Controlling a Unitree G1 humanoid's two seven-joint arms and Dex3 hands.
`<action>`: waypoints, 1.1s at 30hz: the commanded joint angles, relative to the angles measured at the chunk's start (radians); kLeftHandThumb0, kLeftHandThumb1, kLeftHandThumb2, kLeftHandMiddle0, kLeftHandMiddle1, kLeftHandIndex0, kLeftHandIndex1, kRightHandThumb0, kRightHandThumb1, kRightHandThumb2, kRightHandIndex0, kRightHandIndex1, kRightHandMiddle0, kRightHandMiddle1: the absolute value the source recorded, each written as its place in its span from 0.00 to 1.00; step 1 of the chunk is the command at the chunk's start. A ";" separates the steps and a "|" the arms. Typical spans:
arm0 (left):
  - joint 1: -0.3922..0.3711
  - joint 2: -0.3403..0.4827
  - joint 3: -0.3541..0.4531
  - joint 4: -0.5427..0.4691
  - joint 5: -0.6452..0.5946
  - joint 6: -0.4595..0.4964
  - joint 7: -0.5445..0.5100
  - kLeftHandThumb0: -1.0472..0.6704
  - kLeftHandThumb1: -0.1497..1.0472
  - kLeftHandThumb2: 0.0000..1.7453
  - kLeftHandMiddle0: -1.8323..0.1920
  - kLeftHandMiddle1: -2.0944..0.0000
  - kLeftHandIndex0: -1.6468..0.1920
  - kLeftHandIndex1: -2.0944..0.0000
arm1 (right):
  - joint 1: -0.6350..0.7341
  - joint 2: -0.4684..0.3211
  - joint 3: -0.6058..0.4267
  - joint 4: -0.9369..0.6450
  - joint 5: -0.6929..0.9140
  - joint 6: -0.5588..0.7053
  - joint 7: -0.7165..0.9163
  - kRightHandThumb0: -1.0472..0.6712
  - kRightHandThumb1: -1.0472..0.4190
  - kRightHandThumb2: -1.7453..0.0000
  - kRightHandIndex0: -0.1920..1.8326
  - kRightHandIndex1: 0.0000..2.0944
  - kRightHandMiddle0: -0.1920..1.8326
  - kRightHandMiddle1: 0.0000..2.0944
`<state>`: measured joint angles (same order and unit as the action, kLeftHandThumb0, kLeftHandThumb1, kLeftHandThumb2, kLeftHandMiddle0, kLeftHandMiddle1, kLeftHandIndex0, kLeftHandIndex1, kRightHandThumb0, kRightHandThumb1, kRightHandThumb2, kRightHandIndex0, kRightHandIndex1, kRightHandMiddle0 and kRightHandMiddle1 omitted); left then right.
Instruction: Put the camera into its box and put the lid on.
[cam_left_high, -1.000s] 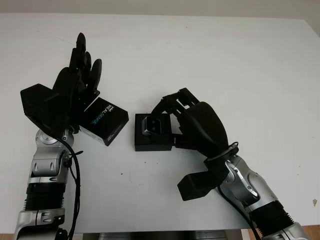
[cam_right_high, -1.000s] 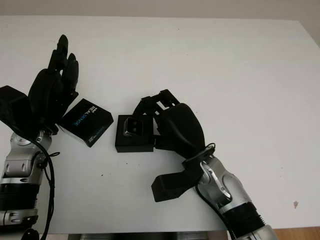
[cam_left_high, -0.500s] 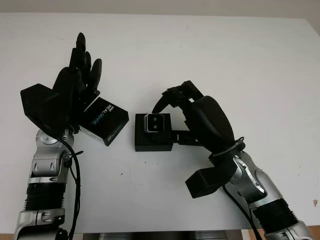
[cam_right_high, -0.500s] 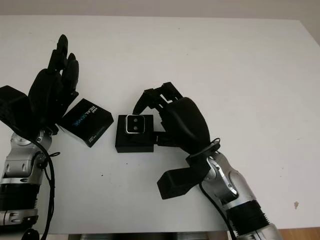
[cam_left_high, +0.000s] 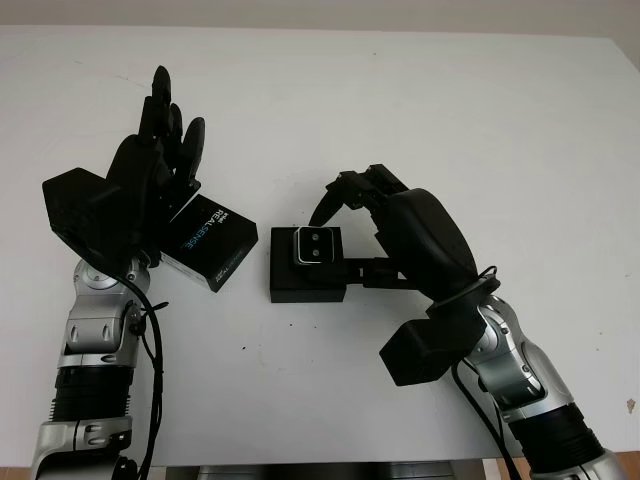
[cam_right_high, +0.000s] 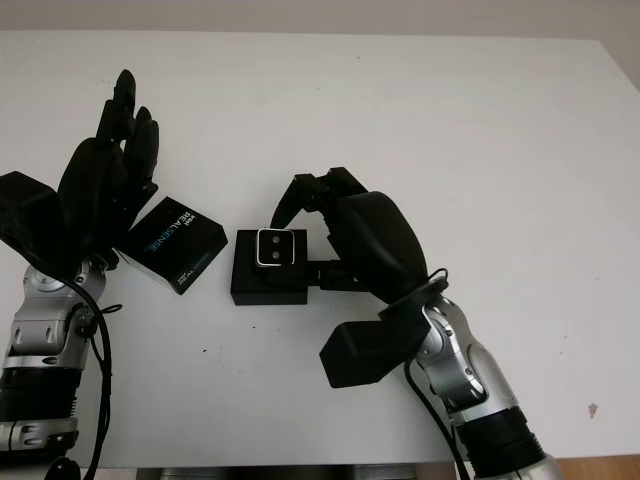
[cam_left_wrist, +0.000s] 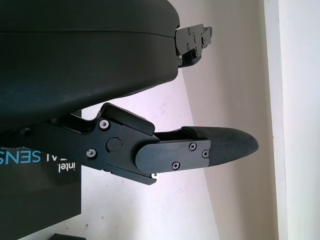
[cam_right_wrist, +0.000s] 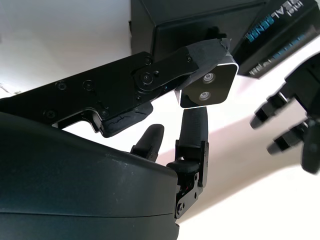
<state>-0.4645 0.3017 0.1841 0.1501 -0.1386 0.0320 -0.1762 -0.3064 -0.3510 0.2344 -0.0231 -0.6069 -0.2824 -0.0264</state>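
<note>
At nine o'clock the left hand (cam_left_high: 150, 175), released, hovers by the lid (cam_left_high: 208, 243). Centre, the box (cam_left_high: 305, 272) sits on the bench (cam_left_high: 450, 120); the right hand (cam_left_high: 345, 215) pinches the camera (cam_left_high: 313, 246) just over it. Insertion is under way; next, lower and release.

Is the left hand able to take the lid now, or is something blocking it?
Probably yes. The open left hand stands right beside the lid, nothing between them.
</note>
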 joint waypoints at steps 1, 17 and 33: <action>-0.001 -0.003 0.003 -0.022 -0.002 0.002 0.005 0.16 1.00 0.28 1.00 1.00 1.00 1.00 | 0.017 0.005 -0.004 -0.028 0.013 0.024 0.025 0.38 0.04 0.97 0.20 0.41 0.31 0.75; 0.003 -0.003 0.002 -0.025 0.001 -0.002 0.005 0.17 1.00 0.29 1.00 1.00 1.00 1.00 | 0.001 0.018 0.013 0.007 0.004 0.064 0.067 0.37 0.04 0.97 0.21 0.37 0.31 0.76; 0.008 -0.010 0.006 -0.025 -0.007 -0.007 0.006 0.17 1.00 0.29 1.00 1.00 1.00 1.00 | 0.007 0.038 0.011 0.019 0.019 0.096 0.064 0.37 0.03 0.97 0.19 0.37 0.28 0.77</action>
<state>-0.4644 0.2971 0.1832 0.1433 -0.1388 0.0342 -0.1719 -0.3223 -0.3150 0.2487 -0.0094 -0.5947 -0.1985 0.0356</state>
